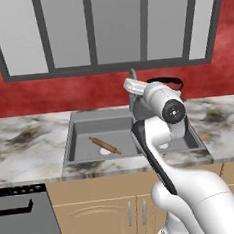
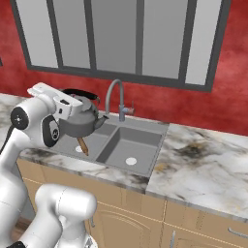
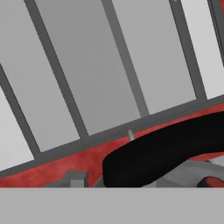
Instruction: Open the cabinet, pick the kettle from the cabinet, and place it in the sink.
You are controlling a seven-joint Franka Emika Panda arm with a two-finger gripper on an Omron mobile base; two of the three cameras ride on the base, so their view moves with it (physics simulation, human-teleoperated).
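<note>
Here the white arm rises from the lower right of the left base view and bends toward the centre, where its hand (image 2: 72, 104) is clenched on the black arched handle of the kettle (image 2: 80, 121). In the right base view the kettle hangs at centre left, its grey dome just under the hand, its short spout pointing right toward the faucet (image 2: 116, 97). It is held clear above the sink (image 2: 145, 145), not resting on anything.

In the left base view the kettle (image 1: 169, 84) is mostly hidden behind the arm's wrist; just its black handle and a sliver of grey show at centre right.

A wooden rolling pin (image 1: 104, 145) lies slantwise on the floor of the sink's left basin, left of centre in the left base view. The right basin holds nothing but its drain.

The marbled tabletop (image 1: 26, 144) runs to both sides of the sink, with tan base cabinets (image 2: 193, 227) below it. A red wall and a grey-framed window (image 1: 96, 30) fill the upper part of both base views.

In the hand view the kettle's black handle (image 3: 166, 153) crosses the lower right, with the window bars slanting behind it.
</note>
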